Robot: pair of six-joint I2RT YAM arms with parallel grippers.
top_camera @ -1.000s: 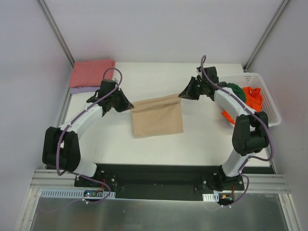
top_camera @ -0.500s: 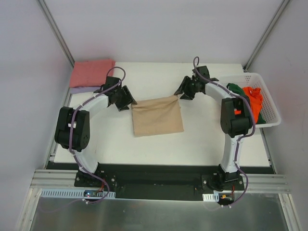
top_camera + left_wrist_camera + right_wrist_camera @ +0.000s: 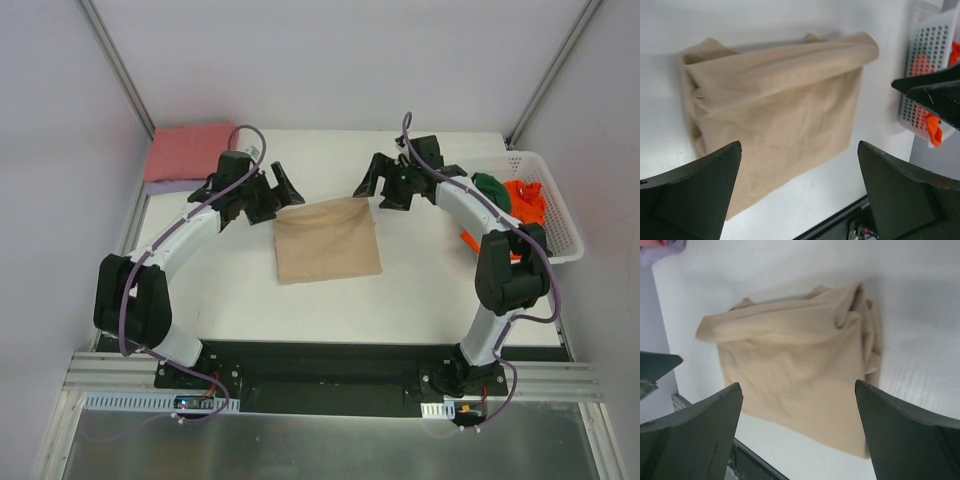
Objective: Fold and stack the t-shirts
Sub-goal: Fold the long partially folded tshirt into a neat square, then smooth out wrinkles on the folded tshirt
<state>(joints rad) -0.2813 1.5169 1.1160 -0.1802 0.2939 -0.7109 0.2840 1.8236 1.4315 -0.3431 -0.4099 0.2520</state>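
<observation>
Found the left gripper (image 3: 280, 197) and right gripper (image 3: 378, 192) both spread wide, holding nothing, just past the far corners of the folded tan t-shirt (image 3: 328, 240) on the table (image 3: 430, 285). Caught its bunched far edge only from the wrists. From above, noted the salmon pink t-shirt (image 3: 190, 150) atop the lavender t-shirt (image 3: 165, 186) far left. Noted the orange t-shirt (image 3: 525, 203) and dark green t-shirt (image 3: 490, 185) in the white basket (image 3: 562, 228), partly behind the right arm.

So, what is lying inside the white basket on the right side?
The white basket holds a dark green t-shirt and a bright orange t-shirt, bunched together. The right arm covers part of it, and anything under these shirts cannot be seen.
</observation>
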